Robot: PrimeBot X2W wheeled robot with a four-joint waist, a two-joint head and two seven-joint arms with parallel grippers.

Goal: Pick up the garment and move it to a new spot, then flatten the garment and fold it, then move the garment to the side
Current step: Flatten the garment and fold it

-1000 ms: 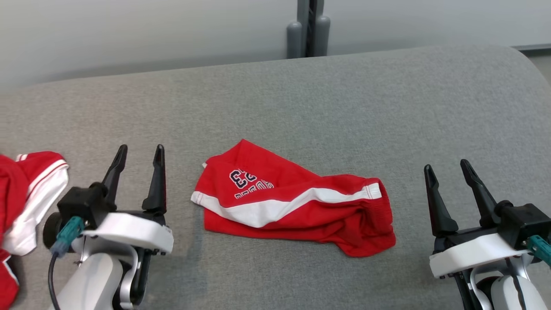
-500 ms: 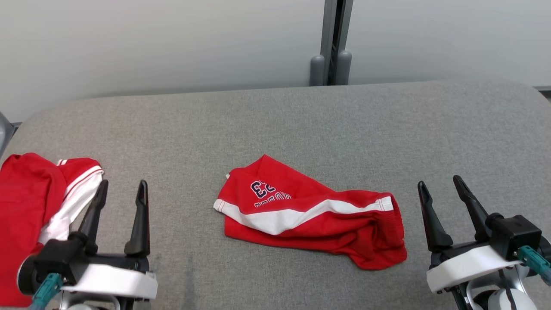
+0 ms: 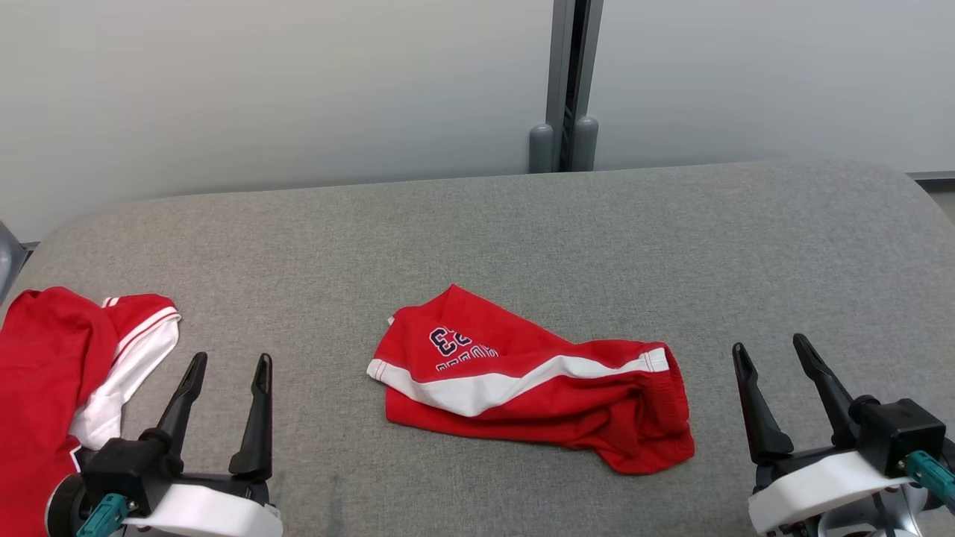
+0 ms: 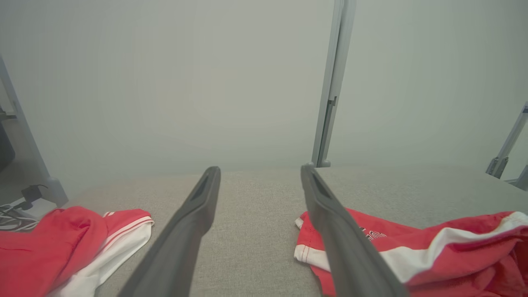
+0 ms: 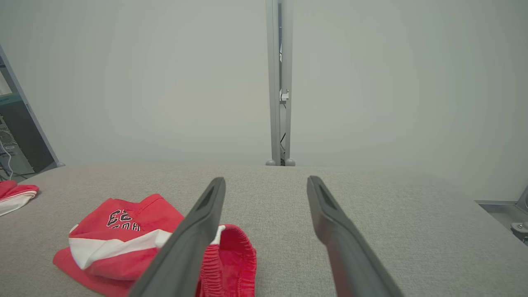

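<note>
**A:** What is in front of you, operator?

**B:** You face a pale wall (image 3: 261, 89) with a grey post (image 3: 565, 74) in it. Below it, the grey padded table (image 3: 671, 239) goes across the whole head view.

**A:** And where is the garment?

**B:** You find the red shorts (image 3: 567, 410) lying crumpled near the middle of the table. The elastic waist end is to the right, and a white stripe (image 3: 477, 391) runs across them. A second red garment (image 3: 45, 388) lies at the left edge of the table, well apart from the shorts.

**A:** And your grippers?

**B:** Your left gripper (image 3: 231, 359) stands between the two garments, just beside the second one. Your right gripper (image 3: 769, 344) is to the right of the shorts, near them but apart. On both, the fingers are spread wide and pinch nothing. The smallest thing you can see is the dark number print (image 3: 448, 341) on the shorts.
</note>
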